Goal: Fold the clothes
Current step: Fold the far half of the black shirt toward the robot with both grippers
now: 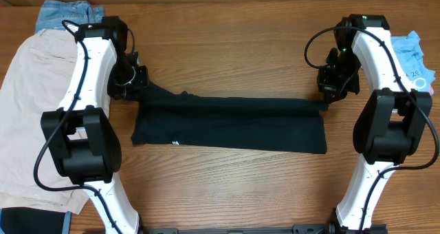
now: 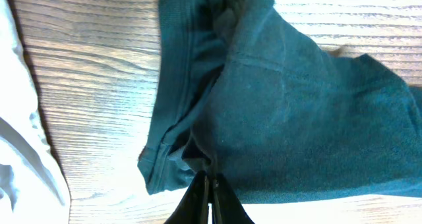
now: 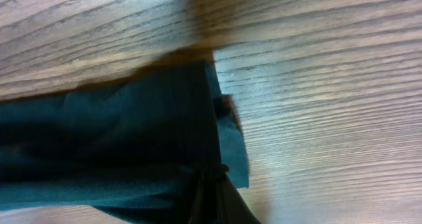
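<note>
Wood-grain tabletop hosts a folding job in progress. Beige shorts lie along the left edge, apparently set aside, while the dark teal T-shirt stretches across the centre as a long band. Denim and a light-blue tee sit in the far corners. The left gripper pinches the shirt's ribbed end and the right gripper clamps the opposite corner, seemingly holding the band taut for the next fold.

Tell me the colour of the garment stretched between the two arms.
Dark teal: the T-shirt shows clearest in the left wrist view.
</note>
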